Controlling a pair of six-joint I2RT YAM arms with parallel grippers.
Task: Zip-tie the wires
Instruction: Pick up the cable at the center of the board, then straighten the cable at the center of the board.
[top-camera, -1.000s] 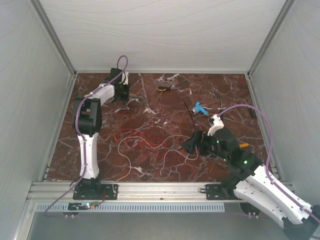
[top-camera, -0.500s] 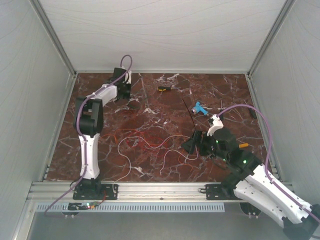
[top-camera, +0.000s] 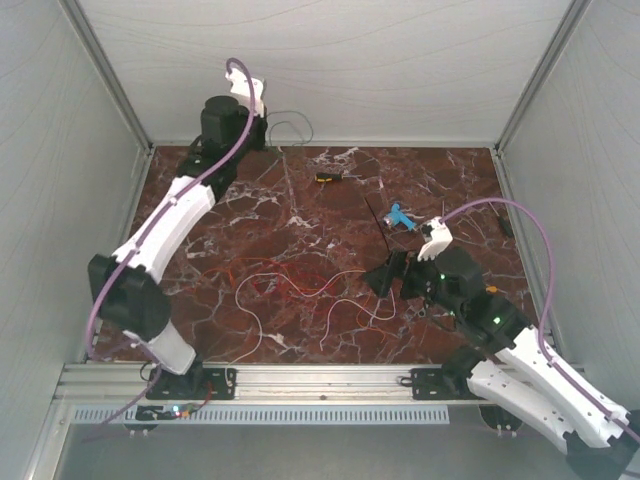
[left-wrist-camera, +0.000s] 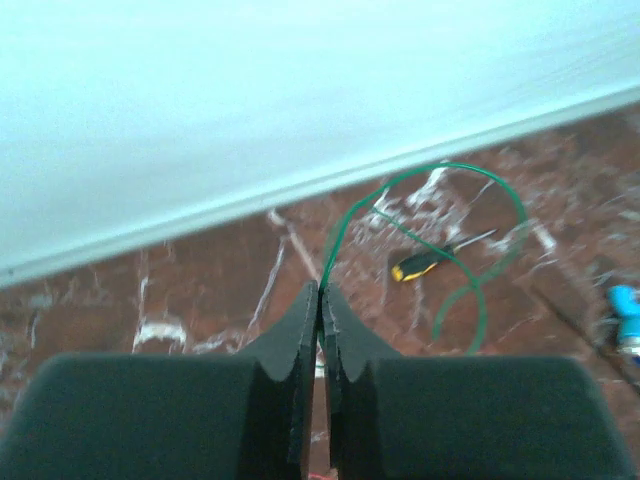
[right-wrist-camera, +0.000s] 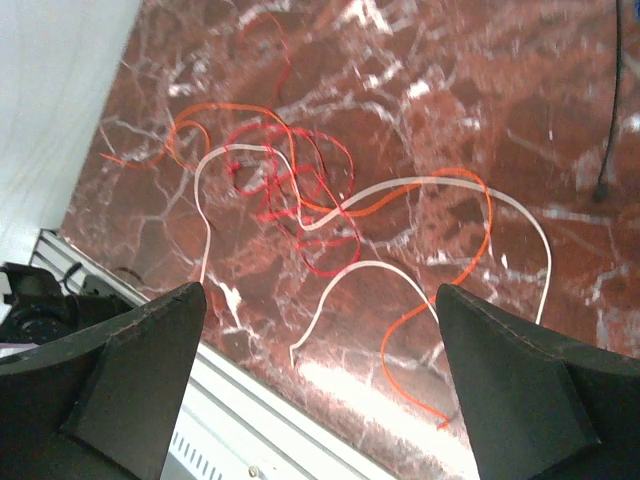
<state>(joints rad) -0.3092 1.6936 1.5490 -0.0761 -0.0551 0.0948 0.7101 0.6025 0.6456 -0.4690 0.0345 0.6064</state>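
Note:
The wires (top-camera: 290, 285) lie in loose white, red and orange loops on the marble table (top-camera: 200, 220), near the front middle. In the right wrist view the white wire (right-wrist-camera: 380, 190), red wire (right-wrist-camera: 290, 190) and orange wire (right-wrist-camera: 482, 225) spread out below my right gripper (right-wrist-camera: 320, 292). That gripper (top-camera: 390, 272) is open and holds nothing. My left gripper (top-camera: 255, 130) is raised at the back left, shut on a thin green wire (left-wrist-camera: 500, 190) that curls out ahead of it (top-camera: 290, 125). The zip tie (top-camera: 378, 225) lies flat just behind the right gripper, and its black strip (right-wrist-camera: 610, 100) shows in the right wrist view.
A small black-and-yellow tool (top-camera: 328, 178) lies near the back middle, also seen past the left jaws (left-wrist-camera: 420, 262). A light blue object (top-camera: 400, 216) sits beside the zip tie. White walls close in three sides. The metal rail (top-camera: 300, 378) runs along the front edge.
The left gripper has shut on the green wire, and its arm has stretched up and back toward the rear wall, lifting the wire. The right gripper has risen slightly and stays open.

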